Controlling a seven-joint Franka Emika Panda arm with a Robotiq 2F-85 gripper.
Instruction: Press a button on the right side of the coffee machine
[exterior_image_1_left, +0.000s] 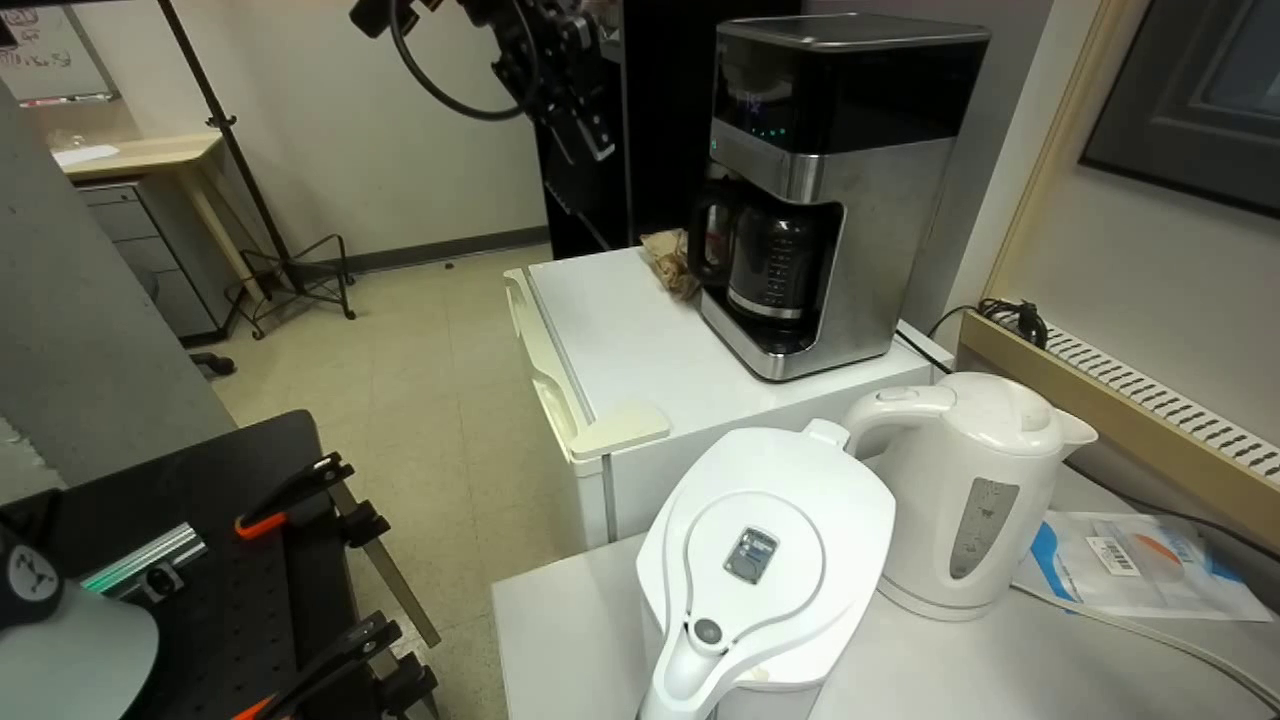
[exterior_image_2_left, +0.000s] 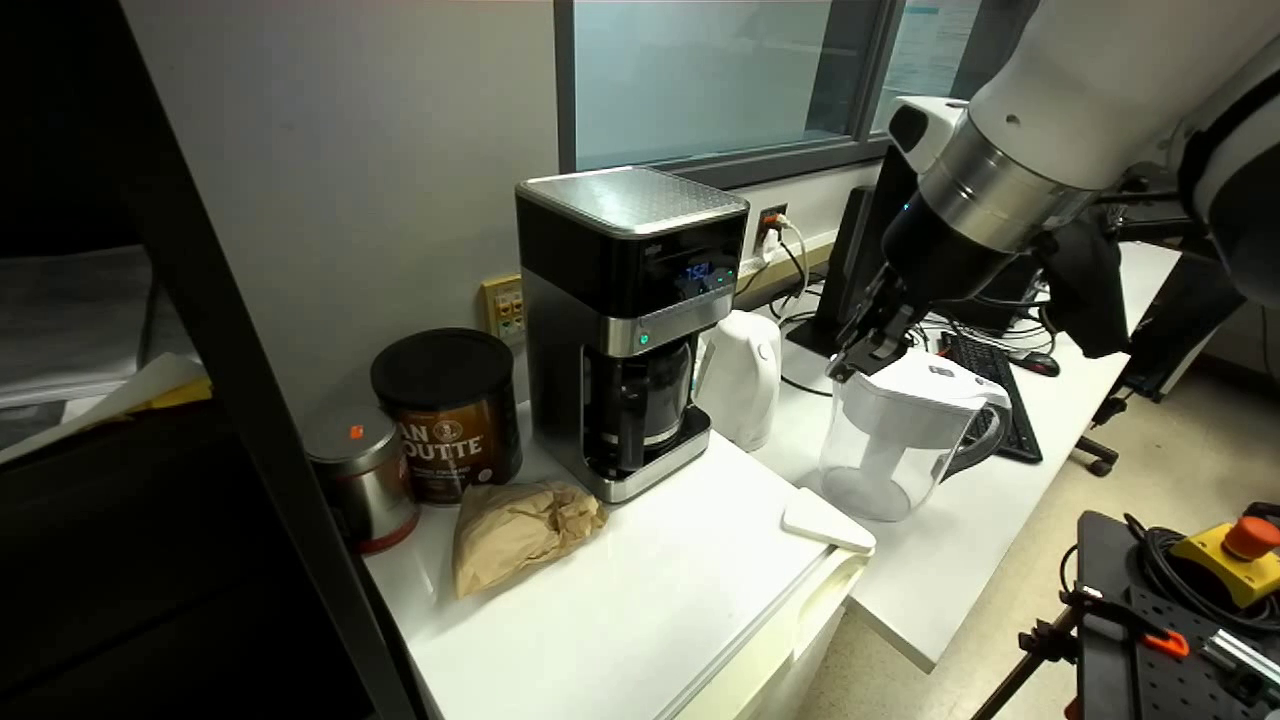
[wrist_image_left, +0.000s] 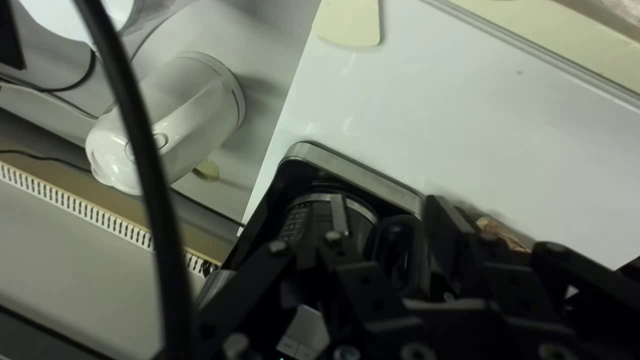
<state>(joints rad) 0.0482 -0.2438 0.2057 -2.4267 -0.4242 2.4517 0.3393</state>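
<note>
1. On top of a white fridge-like cabinet (exterior_image_2_left: 680, 570) stands the black-and-silver drip coffee maker (exterior_image_2_left: 600, 325), upright, its long axis vertical, a dark glass carafe (exterior_image_2_left: 667, 395) in its lower front.

2. Its control panel (exterior_image_2_left: 690, 270) fills the upper front and faces out over the cabinet's door side. Small green lights show toward its right end, the side nearer the white electric kettle (exterior_image_2_left: 748, 385) on the adjoining desk (exterior_image_2_left: 930, 580). Which one marks the wanted button is too small to tell.

3. The single arm's pincer (wrist_image_left: 385, 202) hangs out in front of the machine, apart from it. In an exterior view, the control panel (exterior_image_1_left: 765, 110) lies to the picture's right of it and slightly higher.

4. Its fingers are spread, with nothing held between them, and slope downward instead of pointing squarely at the upright panel.

5. The wrist view has the kettle off to the left and a brown paper bag (wrist_image_left: 500, 232) to the right; the panel is largely hidden. By my reading, the right-hand button lies ahead and somewhat toward the kettle side, so the coming move probably calls for a sideways shift, a levelling of the fingers and a straight push.

6. Spread as they are, the fingers might catch a neighbouring control; bringing them together first would likely help.
</note>
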